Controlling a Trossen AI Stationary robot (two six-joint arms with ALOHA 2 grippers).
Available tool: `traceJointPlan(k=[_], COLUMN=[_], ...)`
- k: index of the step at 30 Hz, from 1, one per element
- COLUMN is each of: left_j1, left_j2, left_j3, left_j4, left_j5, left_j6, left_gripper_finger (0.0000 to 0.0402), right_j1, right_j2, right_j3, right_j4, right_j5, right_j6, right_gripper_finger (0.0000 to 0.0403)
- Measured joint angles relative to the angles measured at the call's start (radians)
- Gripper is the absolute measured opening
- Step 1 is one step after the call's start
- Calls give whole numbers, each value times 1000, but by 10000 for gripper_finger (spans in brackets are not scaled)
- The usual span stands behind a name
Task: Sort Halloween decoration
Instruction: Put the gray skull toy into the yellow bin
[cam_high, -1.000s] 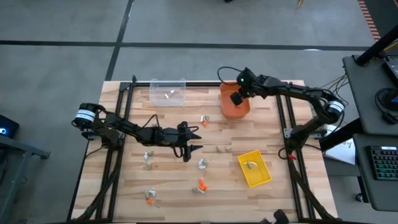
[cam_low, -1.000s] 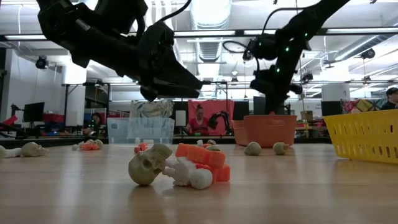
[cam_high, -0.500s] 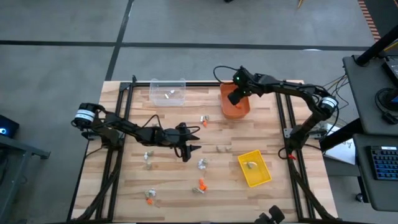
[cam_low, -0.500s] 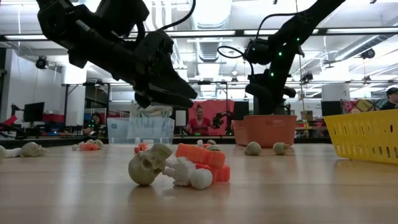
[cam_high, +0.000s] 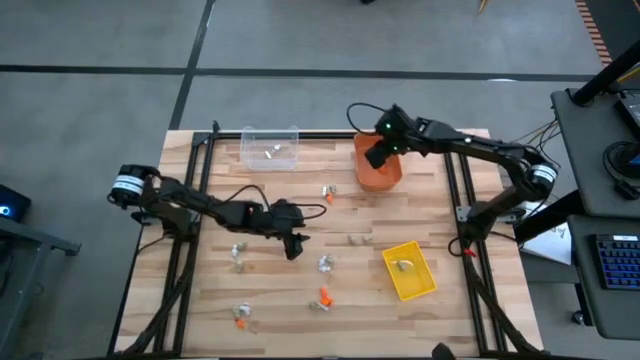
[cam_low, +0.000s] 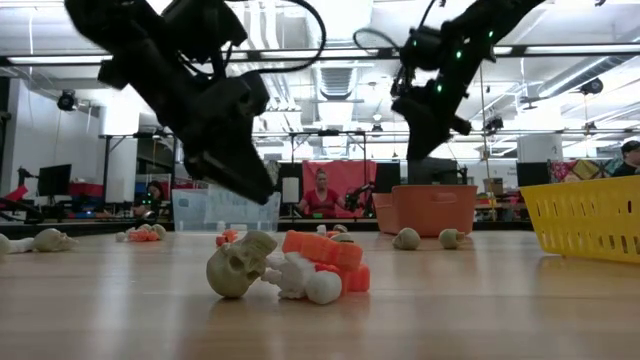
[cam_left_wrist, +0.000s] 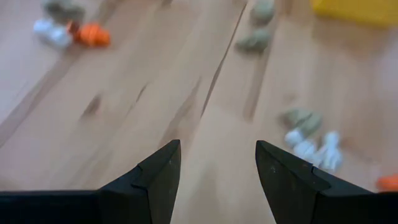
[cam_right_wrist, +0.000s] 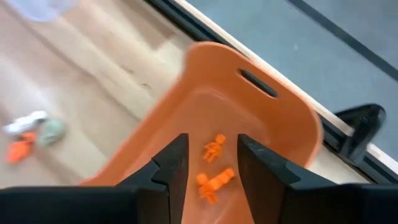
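The Halloween decoration lies scattered on the wooden table: small orange, white and tan-grey trinkets (cam_high: 325, 264), (cam_high: 322, 297), (cam_high: 242, 317), (cam_high: 327, 193). A skull (cam_low: 238, 266) and orange pieces (cam_low: 325, 250) lie closest in the low view. My left gripper (cam_high: 293, 246) hangs open over bare wood at mid-table, tipped down, with a white and tan cluster (cam_left_wrist: 310, 138) just beyond it. My right gripper (cam_high: 377, 156) hovers open above the orange bin (cam_high: 380, 176). Two orange figures (cam_right_wrist: 214, 148), (cam_right_wrist: 214, 182) lie on the bin's floor below it.
A clear bin (cam_high: 270, 148) holding a small piece stands at the far edge, left of the orange bin. A yellow bin (cam_high: 409, 270) with one piece sits near right. Dark frame rails (cam_high: 190, 230) run along both sides of the table. People sit in the room beyond.
My left gripper has tipped its fingers from nearly level to steeply down, staying over the same spot at mid-table. My right gripper has risen above the orange bin.
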Motion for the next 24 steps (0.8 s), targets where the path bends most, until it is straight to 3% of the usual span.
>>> traceJointPlan(k=[13, 19, 24], left_j1=[0, -3, -17], left_j2=[0, 0, 0], left_j3=[306, 322, 291], left_j4=[-783, -992, -1109], left_j5=[-180, -176, -53], left_j6=[-47, -49, -110], left_gripper_finger=[190, 190, 190], right_j1=[250, 359, 444], right_j2=[-134, -166, -180], right_j3=[-4, -4, -12], right_j4=[-9, -35, -43], right_j5=[-5, 2, 2], right_j6=[21, 45, 61], right_gripper_finger=[100, 90, 83])
